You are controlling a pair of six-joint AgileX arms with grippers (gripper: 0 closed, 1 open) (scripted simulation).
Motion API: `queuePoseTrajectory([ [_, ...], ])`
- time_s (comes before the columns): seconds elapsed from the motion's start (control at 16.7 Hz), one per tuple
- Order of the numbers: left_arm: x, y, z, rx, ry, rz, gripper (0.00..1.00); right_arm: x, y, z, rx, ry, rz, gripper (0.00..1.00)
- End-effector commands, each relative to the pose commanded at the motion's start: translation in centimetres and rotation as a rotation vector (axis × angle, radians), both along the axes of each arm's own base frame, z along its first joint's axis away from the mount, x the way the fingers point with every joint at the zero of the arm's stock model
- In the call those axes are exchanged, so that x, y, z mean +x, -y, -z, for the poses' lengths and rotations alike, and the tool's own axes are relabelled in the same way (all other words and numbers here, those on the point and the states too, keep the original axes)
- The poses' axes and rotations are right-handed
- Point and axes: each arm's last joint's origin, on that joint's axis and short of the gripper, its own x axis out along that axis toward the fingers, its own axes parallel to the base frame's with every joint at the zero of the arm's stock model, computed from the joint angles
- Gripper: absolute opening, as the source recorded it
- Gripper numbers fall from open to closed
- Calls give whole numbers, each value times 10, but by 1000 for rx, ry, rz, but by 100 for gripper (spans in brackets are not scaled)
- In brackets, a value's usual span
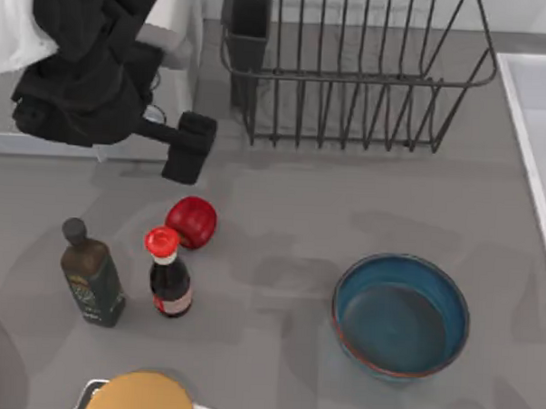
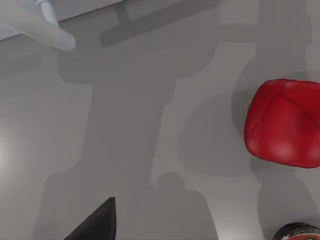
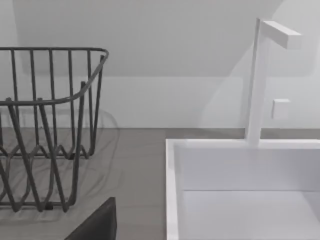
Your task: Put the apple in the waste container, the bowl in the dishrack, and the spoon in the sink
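On the grey table (image 1: 282,205) nothing has been put away yet, as far as I can see. I would say all three jobs are left to do.

Biggest is the dishrack (image 1: 351,72) at the back. It is made of thin dark metal bars that stand up, with a black box cup at its left corner. No bowl sits in it. Next is the sink (image 3: 240,195) at the right edge, a pale box shape with smooth flat walls, a raised rim and a thin square tap. I see no spoon inside the part that shows, and I cannot find the spoon on the table.

My left arm (image 1: 89,61) is big, black and lumpy, at the back left. Its gripper (image 1: 187,148) hangs over the table, near the apple and behind it. I cannot tell if its fingers are apart or together. My right arm is parked by the sink.

Then comes the bowl (image 1: 400,316), round and deep, shiny blue with a thin brown rim. It sits empty at the front right, well apart from the rack.

Smaller are two bottles, an olive one (image 1: 90,273) and a dark red-capped one (image 1: 168,274).

Smallest is the apple (image 1: 192,222), red, round and glossy, just beside the red cap.
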Motion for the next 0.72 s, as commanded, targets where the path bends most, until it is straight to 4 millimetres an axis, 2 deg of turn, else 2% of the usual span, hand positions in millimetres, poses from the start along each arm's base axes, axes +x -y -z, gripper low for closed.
queuePoseTrajectory([
  [0.18, 29, 34, 33, 71, -159, 41, 100, 0, 0, 0, 0, 0, 0, 100],
  [0.36, 42, 55, 57, 119, -256, 63, 100, 0, 0, 0, 0, 0, 0, 100],
  [0.48, 44, 61, 64, 132, -285, 69, 100, 0, 0, 0, 0, 0, 0, 100],
  [0.72, 45, 62, 65, 134, -287, 69, 100, 0, 0, 0, 0, 0, 0, 100],
])
